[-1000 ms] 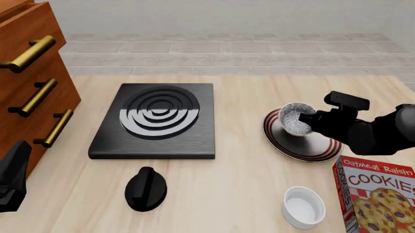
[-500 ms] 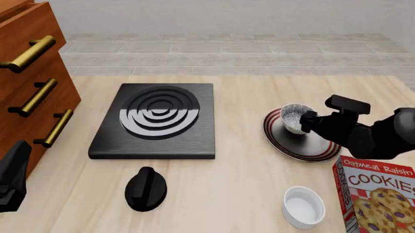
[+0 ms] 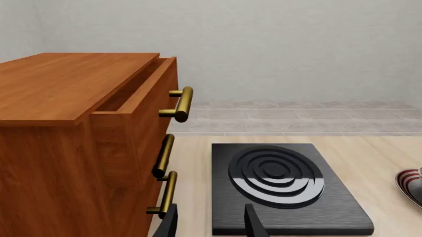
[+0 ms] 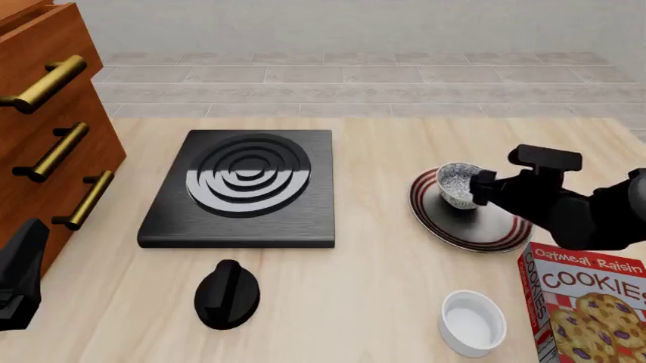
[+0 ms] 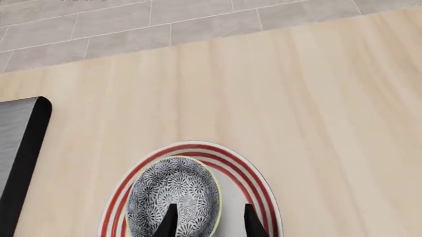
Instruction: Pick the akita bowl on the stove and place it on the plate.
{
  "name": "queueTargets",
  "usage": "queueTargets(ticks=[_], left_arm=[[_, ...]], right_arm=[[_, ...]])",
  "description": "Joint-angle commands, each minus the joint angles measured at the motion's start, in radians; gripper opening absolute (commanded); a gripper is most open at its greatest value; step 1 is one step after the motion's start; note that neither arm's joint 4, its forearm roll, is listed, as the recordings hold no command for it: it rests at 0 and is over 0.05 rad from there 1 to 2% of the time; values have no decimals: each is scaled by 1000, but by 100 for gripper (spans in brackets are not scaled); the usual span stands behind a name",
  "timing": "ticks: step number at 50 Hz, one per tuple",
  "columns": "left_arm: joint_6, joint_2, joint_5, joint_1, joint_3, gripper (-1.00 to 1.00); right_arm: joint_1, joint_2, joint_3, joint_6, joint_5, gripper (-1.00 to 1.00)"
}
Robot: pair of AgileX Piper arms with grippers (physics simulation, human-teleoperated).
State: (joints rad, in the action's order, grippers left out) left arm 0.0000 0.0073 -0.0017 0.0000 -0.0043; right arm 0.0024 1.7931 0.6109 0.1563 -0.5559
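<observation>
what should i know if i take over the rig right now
Right gripper: open, fingers straddling the akita bowl's rim, one inside, one outside.
Left gripper: open, holding nothing, parked near the drawer cabinet.
The akita bowl sits on the plate, toward its far-left part; the stove is bare.
Done: bowl moved from stove to plate.
Left: likely just back the right gripper off without tipping the bowl.

Open worktop lanes around the plate

Bare worktop (image 4: 374,280) runs between the stove (image 4: 242,189) and the plate (image 4: 467,219); the cookie box (image 4: 585,306) and white ramekin (image 4: 473,323) crowd the near right, the knob (image 4: 226,295) the near centre.
</observation>
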Motion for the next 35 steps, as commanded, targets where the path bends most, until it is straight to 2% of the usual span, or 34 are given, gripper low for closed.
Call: queueTargets(ticks=[1,8,19,27,28,31,35], left_arm=[[0,0,0,0,0,100],[0,0,0,0,0,100],[0,0,0,0,0,100],[0,0,0,0,0,100],[0,0,0,0,0,100],[0,0,0,0,0,100],[0,0,0,0,0,100]], right_arm=[[1,-35,-17,-20,-3,100],[4,-51,-25,-21,-7,100],[38,-163,-66,-65,-4,100],[49,-212,-88,-55,-4,100],[51,-217,-90,-58,-2,100],[56,-225,-98,-115,0,100],[53,-245,-113,-112,-7,100]])
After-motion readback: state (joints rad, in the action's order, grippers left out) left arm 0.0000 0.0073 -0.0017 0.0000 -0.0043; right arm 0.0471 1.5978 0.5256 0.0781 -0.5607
